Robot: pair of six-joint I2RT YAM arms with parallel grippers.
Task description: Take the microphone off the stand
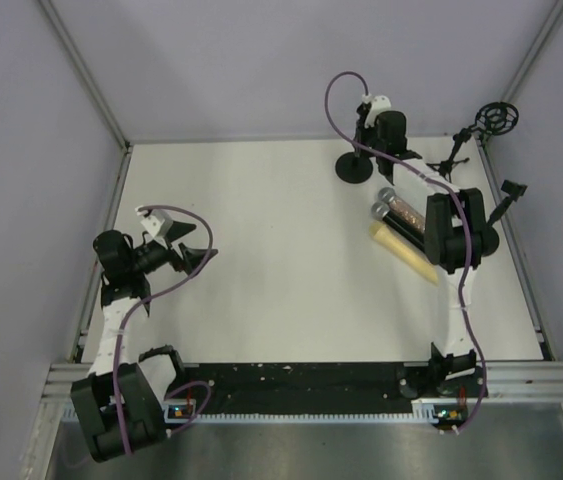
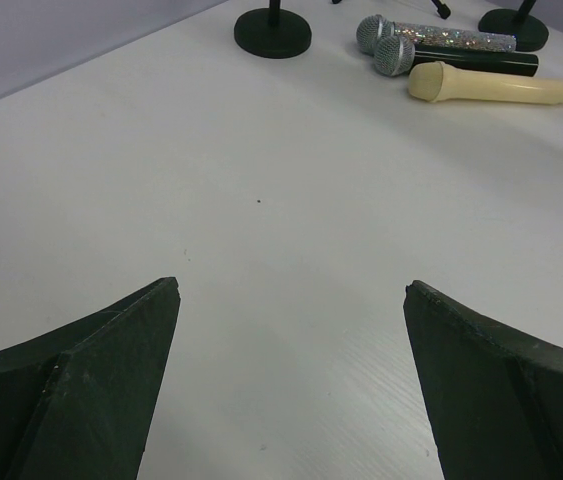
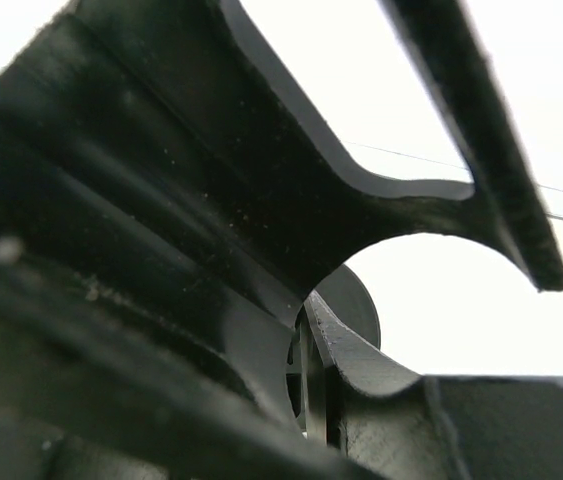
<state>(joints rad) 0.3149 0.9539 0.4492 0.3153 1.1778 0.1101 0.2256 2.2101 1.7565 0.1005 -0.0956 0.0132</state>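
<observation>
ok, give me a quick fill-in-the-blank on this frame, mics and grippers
1. The microphones lying on the table number ___.
2. The microphone nearest the arm bases is ___ in colour.
3. The left gripper is ___, holding nothing.
4. The right gripper is at the stand with the ___ base.
Missing: three, cream, open, round.

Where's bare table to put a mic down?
Free: the wide middle of the table, between the left fingers and the mics, and the strip from the mics to the near edge. Crowded: the far right corner, with round stand, tripod and right arm.
</observation>
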